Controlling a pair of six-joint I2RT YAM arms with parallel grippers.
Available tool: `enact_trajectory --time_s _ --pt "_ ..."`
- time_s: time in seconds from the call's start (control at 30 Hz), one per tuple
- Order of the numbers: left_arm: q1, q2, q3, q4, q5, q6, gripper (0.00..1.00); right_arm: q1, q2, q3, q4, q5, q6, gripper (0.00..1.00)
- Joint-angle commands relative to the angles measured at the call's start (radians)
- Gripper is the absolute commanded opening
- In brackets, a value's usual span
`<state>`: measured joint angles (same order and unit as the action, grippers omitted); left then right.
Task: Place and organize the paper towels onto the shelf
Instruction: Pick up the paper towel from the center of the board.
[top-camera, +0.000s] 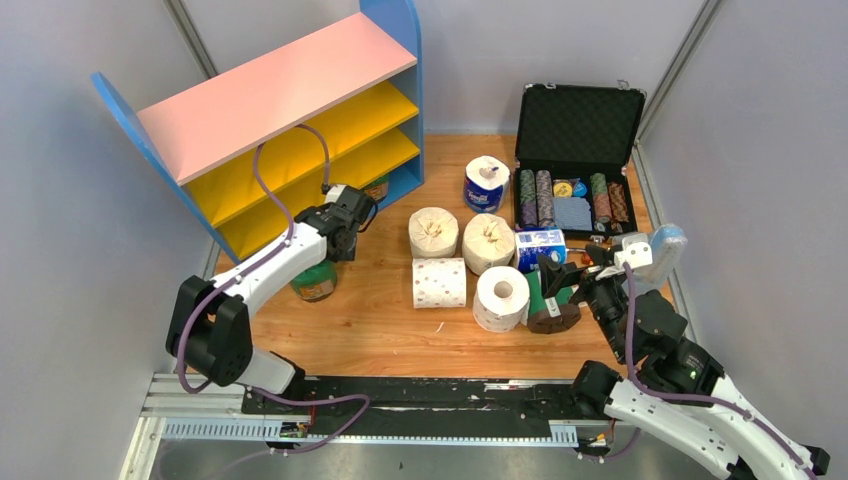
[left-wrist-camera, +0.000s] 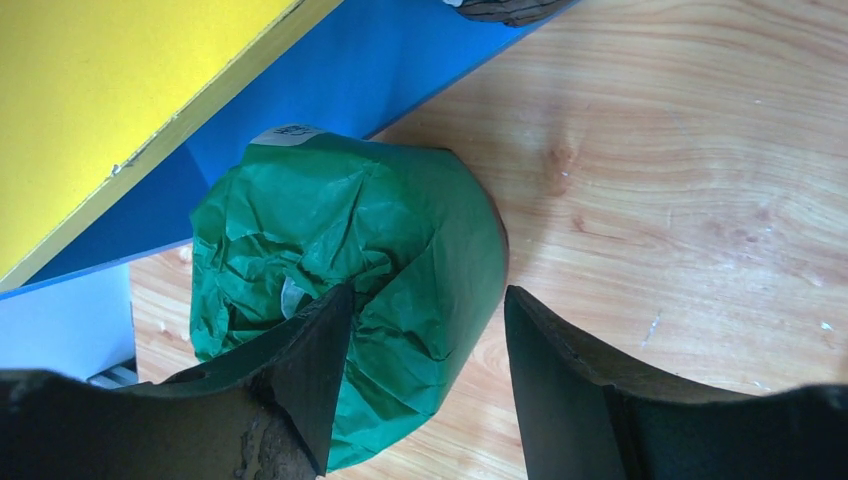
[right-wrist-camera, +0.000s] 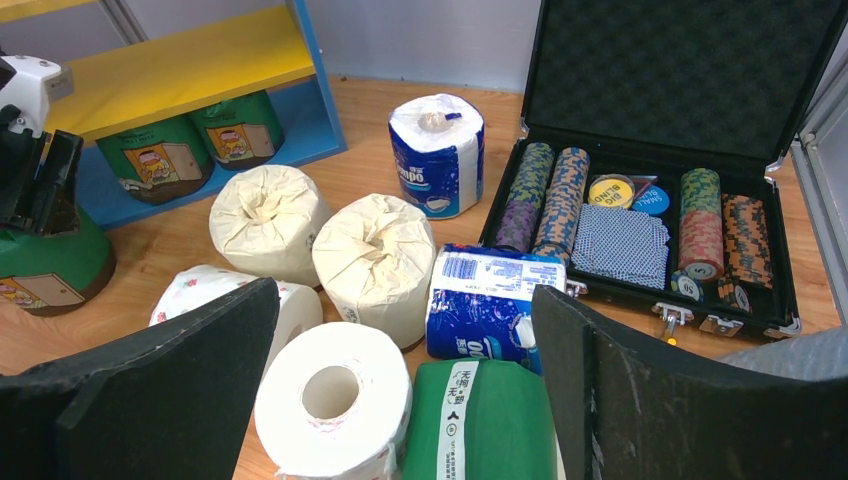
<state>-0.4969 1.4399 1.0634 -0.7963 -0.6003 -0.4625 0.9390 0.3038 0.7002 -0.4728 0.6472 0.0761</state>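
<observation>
1. The left tool (left-wrist-camera: 420, 375) hangs over a green-wrapped roll (left-wrist-camera: 350, 300) that stands on the counter (left-wrist-camera: 680, 200) just in front of the shelf (top-camera: 290, 120). One finger (left-wrist-camera: 310, 370) lies on the roll's crumpled top; the other is off to the roll's side, over bare wood. The tool is spread apart and nothing is clamped between its fingers.
2. Just beyond that roll runs the shelf's blue bottom board, with a yellow board above it.
3. The right tool (right-wrist-camera: 405, 390) is spread wide and grasps nothing.
4. Directly below the right tool lie a bare white roll (right-wrist-camera: 335, 400) with a hollow core and a second green roll (right-wrist-camera: 480, 425), side by side and touching.
5. Ahead of it sit two cream-wrapped rolls (right-wrist-camera: 320, 240), a blue-white printed roll lying down (right-wrist-camera: 490, 300) and, farther off, an upright blue-white roll (right-wrist-camera: 437, 150).
6. Two green rolls (right-wrist-camera: 195, 150) already stand on the shelf's lowest tier, far ahead to the right tool's left.
7. Ahead to its right lies an open black case (right-wrist-camera: 690, 120) holding poker chip stacks.
</observation>
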Motion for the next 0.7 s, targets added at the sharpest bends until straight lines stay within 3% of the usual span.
enact_trajectory --time_s 0.0,0.43,0.57,0.67 --pt "-0.005 0.019 -0.01 0.01 -0.062 -0.046 0.64 -0.003 0.009 -0.001 0.039 0.01 -0.016 1.0" --pt "-0.004 0.05 -0.017 -0.049 -0.074 -0.14 0.68 -0.003 -0.003 -0.002 0.038 0.008 -0.015 1.0" --pt "-0.005 0.054 -0.02 -0.049 -0.071 -0.152 0.63 -0.002 -0.006 -0.002 0.037 0.009 -0.015 1.0" --pt "-0.005 0.056 -0.017 -0.047 -0.081 -0.141 0.53 -0.002 -0.009 -0.002 0.038 0.01 -0.014 1.0"
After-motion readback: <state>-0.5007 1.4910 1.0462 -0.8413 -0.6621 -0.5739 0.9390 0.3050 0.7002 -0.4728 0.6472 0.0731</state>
